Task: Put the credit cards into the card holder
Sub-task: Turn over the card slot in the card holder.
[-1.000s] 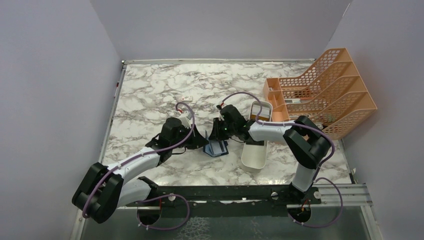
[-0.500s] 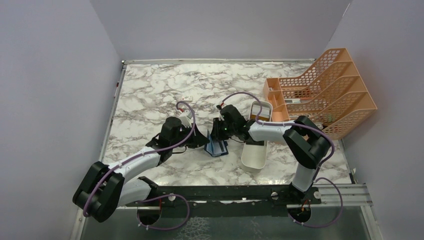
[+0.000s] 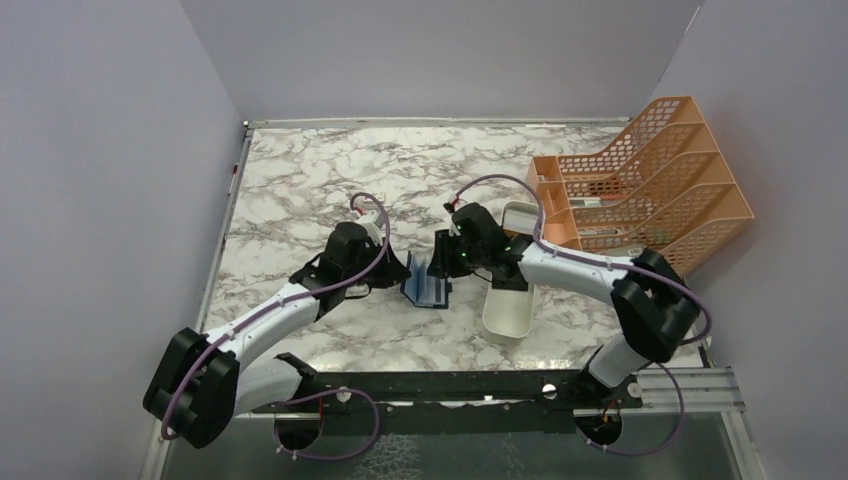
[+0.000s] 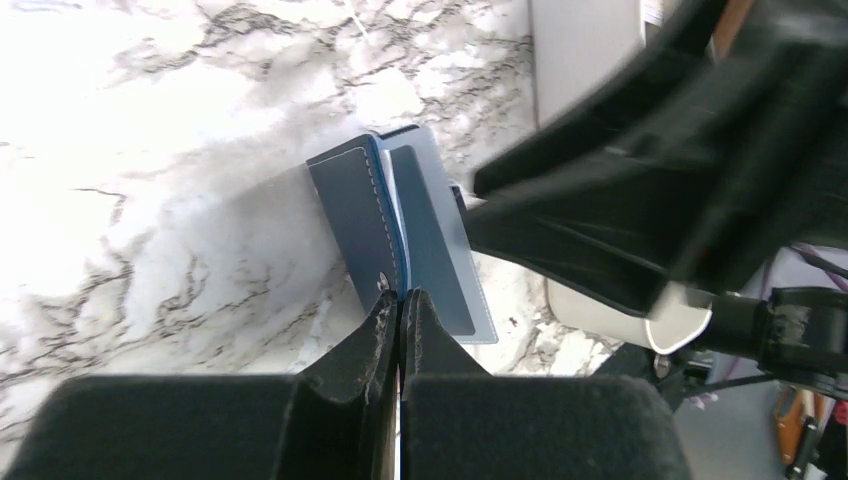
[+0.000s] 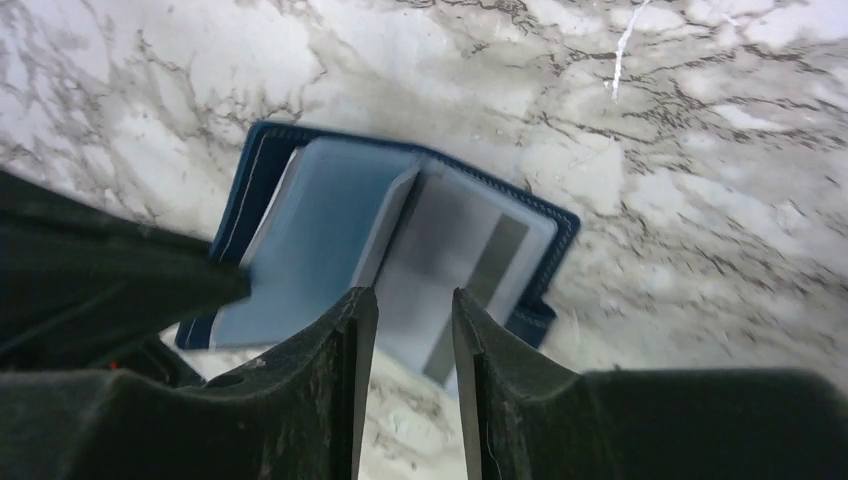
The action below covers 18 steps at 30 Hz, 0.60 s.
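Observation:
The navy-blue card holder (image 3: 424, 289) stands part open on the marble table between the two arms. My left gripper (image 3: 402, 279) is shut on the edge of its navy cover (image 4: 352, 215); the fingertips (image 4: 385, 312) meet right at the holder's snap. In the right wrist view the holder (image 5: 300, 230) shows its light blue inside, and a grey credit card (image 5: 462, 268) with a darker stripe lies against the right panel, sticking out at the near edge. My right gripper (image 5: 412, 305) is open just in front of that card, jaws on either side of its near end. Other cards are out of view.
A long white oblong tray (image 3: 510, 300) lies just right of the holder, under the right arm. An orange mesh file rack (image 3: 650, 195) stands at the back right. Grey walls close in the table on the left, back and right.
My right gripper has drawn back a little to the right and its elbow swung outward. The holder and my left gripper shifted slightly away.

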{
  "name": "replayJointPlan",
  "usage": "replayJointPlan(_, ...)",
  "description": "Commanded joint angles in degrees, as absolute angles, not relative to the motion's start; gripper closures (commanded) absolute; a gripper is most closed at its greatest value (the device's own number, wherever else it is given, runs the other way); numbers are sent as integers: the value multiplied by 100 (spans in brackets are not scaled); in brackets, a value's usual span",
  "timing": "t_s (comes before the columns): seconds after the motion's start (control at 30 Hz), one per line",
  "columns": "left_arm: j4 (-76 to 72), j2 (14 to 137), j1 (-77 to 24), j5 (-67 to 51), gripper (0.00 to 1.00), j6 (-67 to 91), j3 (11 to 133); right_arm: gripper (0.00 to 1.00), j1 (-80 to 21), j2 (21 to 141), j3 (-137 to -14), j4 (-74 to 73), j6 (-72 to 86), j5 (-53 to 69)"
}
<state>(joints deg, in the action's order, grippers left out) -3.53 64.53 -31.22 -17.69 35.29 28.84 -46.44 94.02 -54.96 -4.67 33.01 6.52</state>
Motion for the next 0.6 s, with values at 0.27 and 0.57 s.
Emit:
replayJointPlan(0.27,807,6781,-3448,-1046,100,3203,3933,57,-4667,7742,-5561,-1779,2374,-709)
replayJointPlan(0.57,-569,6756,-2727,-2404,100,3984,2924,57,-4538,7629,-6042,-2741,1149,-1756)
